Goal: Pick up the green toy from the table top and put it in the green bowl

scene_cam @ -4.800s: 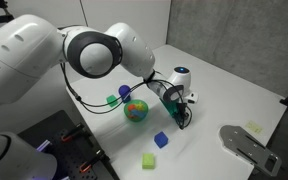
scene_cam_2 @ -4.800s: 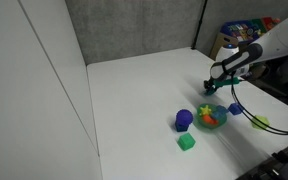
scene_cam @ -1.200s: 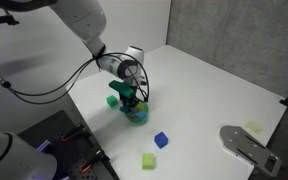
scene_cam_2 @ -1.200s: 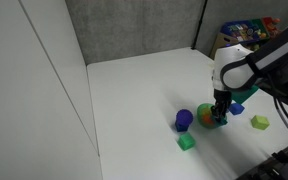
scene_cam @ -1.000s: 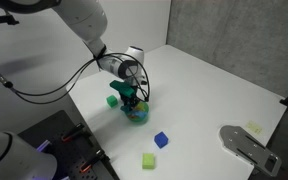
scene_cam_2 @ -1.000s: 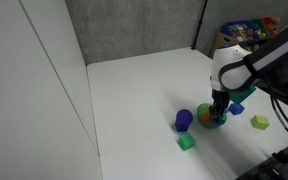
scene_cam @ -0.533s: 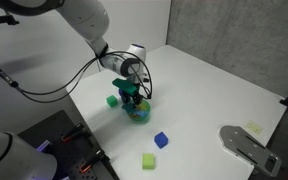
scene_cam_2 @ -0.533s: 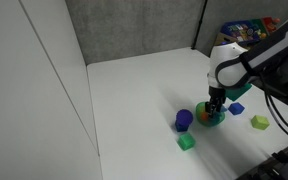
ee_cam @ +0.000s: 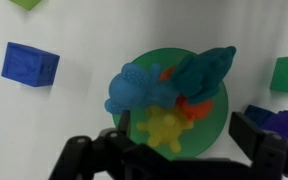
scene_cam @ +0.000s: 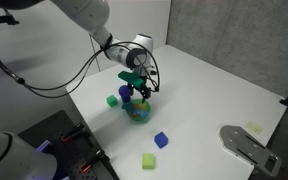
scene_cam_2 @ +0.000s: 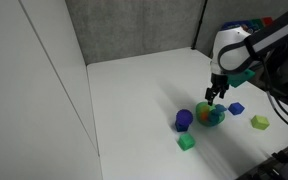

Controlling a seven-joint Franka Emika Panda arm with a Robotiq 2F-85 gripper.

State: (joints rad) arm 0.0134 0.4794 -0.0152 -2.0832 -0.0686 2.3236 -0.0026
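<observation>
Teal-green toy [ee_cam: 202, 68] lies inside the green bowl [ee_cam: 212, 118]; the claw [ee_cam: 184, 142] hangs open and empty above. Best to lift straight up, well clear of the rim.

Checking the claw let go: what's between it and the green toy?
Only air. In the wrist view the open gripper hangs above the green toy, which lies in the green bowl.

The pincer [scene_cam_2: 215, 97] just above the green bowl [scene_cam_2: 214, 117], purple ball [scene_cam_2: 184, 120] alongside
</observation>
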